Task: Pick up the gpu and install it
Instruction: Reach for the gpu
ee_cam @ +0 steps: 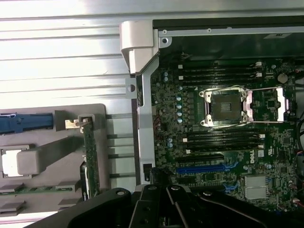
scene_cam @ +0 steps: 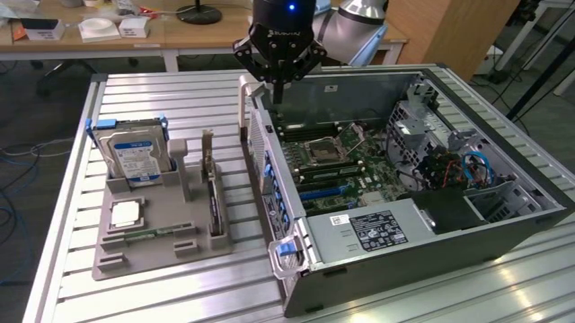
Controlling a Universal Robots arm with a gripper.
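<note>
The gpu (scene_cam: 213, 195) is a thin dark card standing on edge in a slot of the grey holder tray (scene_cam: 153, 259), to the exterior view's left of the open computer case. The wrist view shows the gpu (ee_cam: 90, 159) edge-on, with its silver bracket (ee_cam: 75, 123) at one end. My gripper (scene_cam: 277, 93) hangs above the far corner of the case wall, well behind the gpu, shut and holding nothing. Its dark body and fingertips (ee_cam: 159, 183) sit over the case edge in the wrist view. The motherboard (scene_cam: 346, 161) lies exposed, with a blue slot (ee_cam: 206, 168).
A silver hard drive (scene_cam: 134, 156) with a blue-white label stands upright in the tray. A processor chip (scene_cam: 126, 214) and a green memory stick (scene_cam: 148, 233) lie nearer the front. The case's side wall (scene_cam: 265, 175) rises between tray and motherboard. Cables and drive cages (scene_cam: 449, 168) crowd the case's far side.
</note>
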